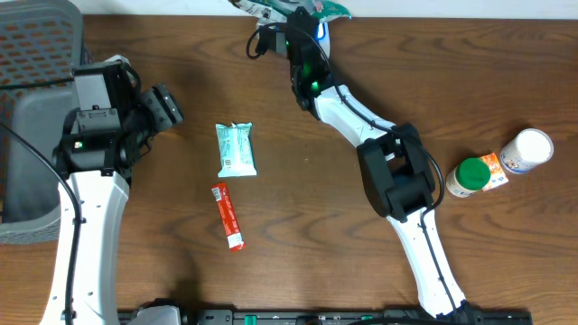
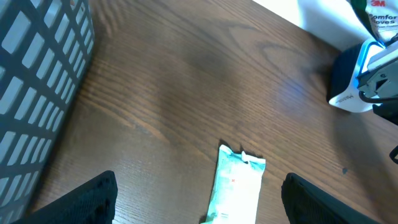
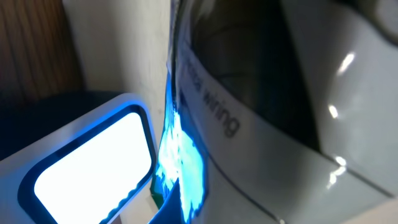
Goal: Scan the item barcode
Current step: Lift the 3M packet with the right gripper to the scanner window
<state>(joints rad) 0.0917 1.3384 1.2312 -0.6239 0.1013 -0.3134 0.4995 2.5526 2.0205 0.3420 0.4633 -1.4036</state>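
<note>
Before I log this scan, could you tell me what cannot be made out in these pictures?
Item at the scanner: right wrist, too close and blurred; overhead, hidden by the right arm.
Teal packet: left wrist, cut off by the bottom edge.
Gloves package: left wrist, cut off at the top corner.
Green-lidded bottle: overhead, label too small.

Clear packet (image 3: pixel 219 119) perhaps touching blue-lit scanner (image 3: pixel 87 158)
</note>
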